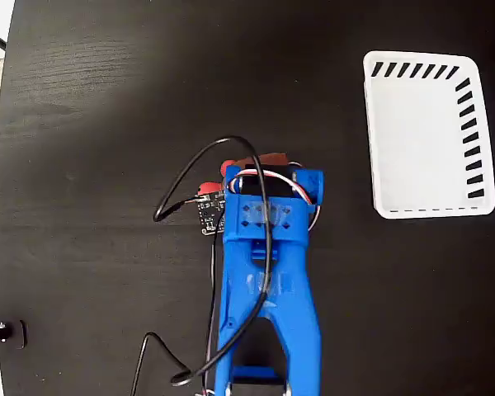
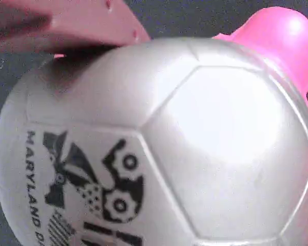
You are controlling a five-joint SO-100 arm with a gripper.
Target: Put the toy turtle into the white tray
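The toy turtle's silvery-beige domed shell [image 2: 185,138], with its dark printed mark, fills the wrist view, and a pink limb or head [image 2: 277,31] sticks out at the upper right. In the fixed view the blue arm covers nearly all of the turtle; only red bits [image 1: 207,190] peek out at its left side and top edge. My gripper [image 1: 264,162] hangs right over the turtle. One reddish finger [image 2: 82,23] lies against the shell's upper left edge; the other finger is out of sight. The white tray [image 1: 421,140] stands apart at the upper right, with nothing in it.
The blue arm [image 1: 268,297] reaches in from the bottom edge with black cables looping to its left. A small circuit board [image 1: 211,212] sits on the arm's left side. The dark table [image 1: 107,124] ends at a pale strip on the far left.
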